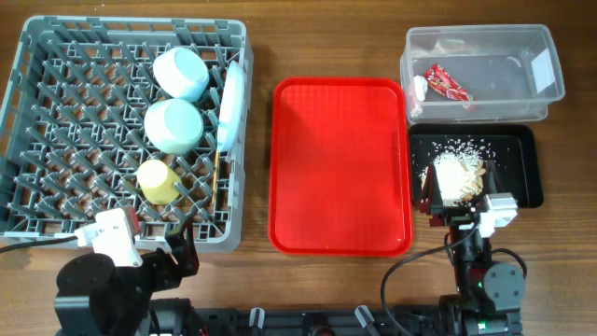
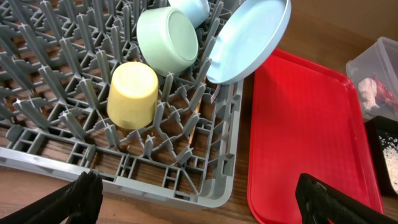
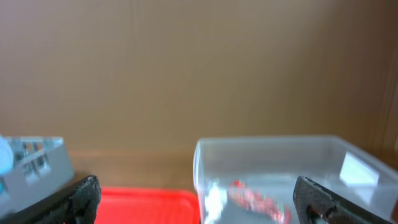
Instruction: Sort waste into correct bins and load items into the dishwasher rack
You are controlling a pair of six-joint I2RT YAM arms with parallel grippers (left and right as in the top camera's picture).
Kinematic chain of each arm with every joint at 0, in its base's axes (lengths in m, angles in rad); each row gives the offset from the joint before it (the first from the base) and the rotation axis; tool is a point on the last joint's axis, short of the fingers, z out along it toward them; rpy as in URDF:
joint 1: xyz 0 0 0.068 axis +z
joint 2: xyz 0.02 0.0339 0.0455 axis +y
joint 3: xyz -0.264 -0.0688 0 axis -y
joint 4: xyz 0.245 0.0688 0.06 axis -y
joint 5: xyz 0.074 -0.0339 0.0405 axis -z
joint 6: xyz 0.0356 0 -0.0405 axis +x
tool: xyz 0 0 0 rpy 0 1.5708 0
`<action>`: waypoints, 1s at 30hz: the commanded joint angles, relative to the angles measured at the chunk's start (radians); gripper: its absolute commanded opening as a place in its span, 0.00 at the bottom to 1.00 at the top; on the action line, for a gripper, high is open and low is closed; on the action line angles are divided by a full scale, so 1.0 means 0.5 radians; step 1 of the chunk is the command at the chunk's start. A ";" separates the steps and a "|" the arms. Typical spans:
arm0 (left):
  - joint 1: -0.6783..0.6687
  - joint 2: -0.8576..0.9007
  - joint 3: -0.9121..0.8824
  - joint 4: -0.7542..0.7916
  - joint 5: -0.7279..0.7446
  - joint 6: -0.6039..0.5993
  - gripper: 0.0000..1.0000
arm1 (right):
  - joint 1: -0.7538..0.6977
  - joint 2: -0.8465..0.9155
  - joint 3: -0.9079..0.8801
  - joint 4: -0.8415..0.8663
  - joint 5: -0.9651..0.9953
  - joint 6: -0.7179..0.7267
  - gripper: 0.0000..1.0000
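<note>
wrapper: crumpled red snack wrapper (image 1: 448, 84) lies on the floor of the clear tub (image 1: 485, 37), in its left half.
scrap: small white scrap (image 1: 420, 89) is in the same tub, against the left wall and just beside the wrapper.
crumbs: whitish rice-like crumbs (image 1: 459, 161) sit in the black tray (image 1: 518, 173). They are a loose scatter toward the far side and a denser heap at the near side.
bins: the tub is at the far right of the table, with the black tray directly in front of it. Can't tell if their edges touch.
plate: pale blue plate (image 2: 249, 40) stands on edge along the rack's right side, leaning on the pegs.
bowls: pale blue bowl (image 1: 180, 73) is toward the far side and light green bowl (image 1: 173, 125) is just in front of it. Both are tipped among the pegs; the green one shows its base to the left wrist camera.
cup: small yellow cup (image 2: 132, 94) is tilted with its base up, just in front of the green bowl.
rack: grey dishwasher rack (image 1: 37, 56) takes up the left end of the table.
right gripper: right gripper (image 3: 198, 196) has its fingers spread wide with nothing between them. It hangs at the near end of the black tray, by the crumb heap, with its camera looking at the tub.
left gripper: left gripper (image 2: 199, 190) is also spread wide and empty, at the rack's near-right corner, above the near rim.
red tray: red tray (image 1: 340, 163) lies flat between the rack and the two bins.
table: wooden table (image 1: 326, 37) is under everything.
</note>
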 commanded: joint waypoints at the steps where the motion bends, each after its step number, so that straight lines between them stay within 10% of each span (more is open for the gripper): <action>1: 0.011 -0.011 -0.004 0.008 0.024 0.042 1.00 | -0.002 -0.019 -0.003 -0.333 -0.037 -0.027 1.00; 19: 0.019 -0.092 -0.164 0.185 -0.111 0.057 1.00 | -0.002 0.053 -0.003 -0.331 -0.049 -0.024 1.00; 30: 0.018 -0.750 -1.695 2.210 -0.059 -0.050 1.00 | -0.002 0.053 -0.003 -0.331 -0.049 -0.024 1.00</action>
